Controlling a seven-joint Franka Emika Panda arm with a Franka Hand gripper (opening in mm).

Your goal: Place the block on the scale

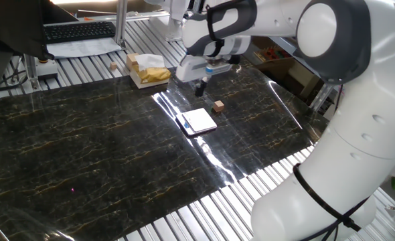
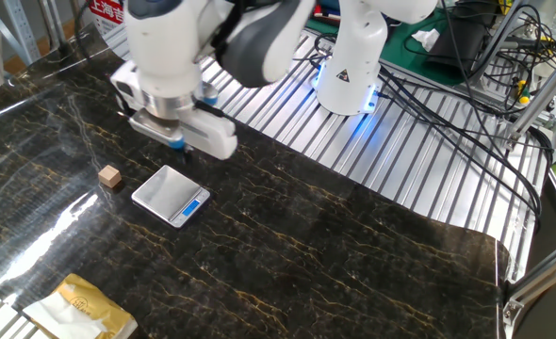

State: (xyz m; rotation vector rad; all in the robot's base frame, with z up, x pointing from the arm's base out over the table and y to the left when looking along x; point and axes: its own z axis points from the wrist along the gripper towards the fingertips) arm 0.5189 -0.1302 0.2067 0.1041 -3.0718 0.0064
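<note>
The block (image 1: 218, 106) is a tiny tan wooden cube lying on the dark marbled mat, just beside the scale; it also shows in the other fixed view (image 2: 109, 176). The scale (image 1: 199, 122) is a small flat square with a shiny white plate and a blue mark, and it also shows in the other fixed view (image 2: 171, 196). Nothing lies on its plate. My gripper (image 1: 201, 87) hovers above the mat, behind the scale and the block, and touches neither. In the other fixed view my gripper (image 2: 186, 148) is empty, with its dark fingers close together.
A pale-yellow boxy stack (image 1: 147, 70) sits at the mat's far edge and shows near the bottom left in the other fixed view (image 2: 80, 306). A keyboard (image 1: 80, 31) lies behind it. The robot base and cables (image 2: 353, 66) stand beyond the mat.
</note>
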